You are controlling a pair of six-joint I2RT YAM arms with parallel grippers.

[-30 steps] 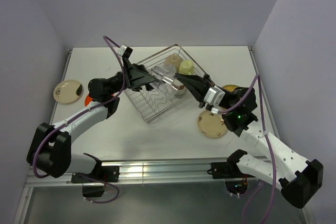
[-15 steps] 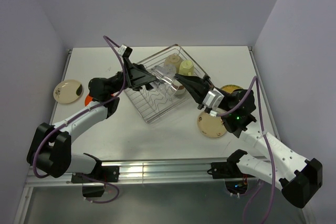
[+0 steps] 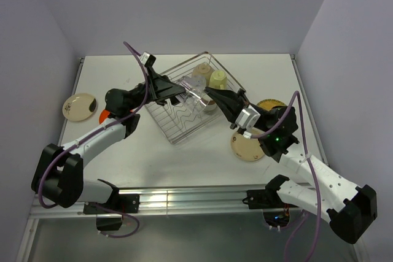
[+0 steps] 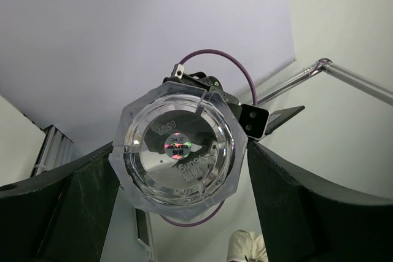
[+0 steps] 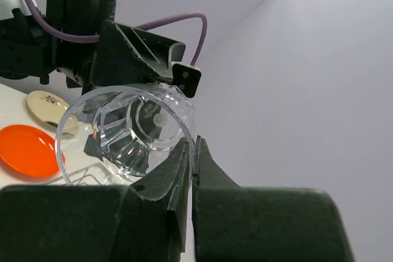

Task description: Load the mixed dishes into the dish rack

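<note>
A clear glass (image 3: 194,96) hangs on its side above the dish rack (image 3: 159,124), held between both grippers. My right gripper (image 3: 209,94) is shut on the glass's rim; in the right wrist view its fingers (image 5: 192,145) pinch the rim wall of the glass (image 5: 126,127). My left gripper (image 3: 178,93) grips the glass's base; in the left wrist view the octagonal base (image 4: 184,176) fills the gap between its fingers (image 4: 182,149). A cream cup (image 3: 201,72) and a pale-green mug (image 3: 217,78) sit in the rack's far corner.
An orange plate (image 3: 104,116) lies partly under my left arm, with a cream speckled plate (image 3: 80,106) to its left. Another cream plate (image 3: 249,145) lies right of the rack, and a yellow plate (image 3: 269,103) is partly hidden behind my right arm.
Both grippers and the glass have stayed in nearly the same place over the rack. The right gripper has kept its hold on the rim.
</note>
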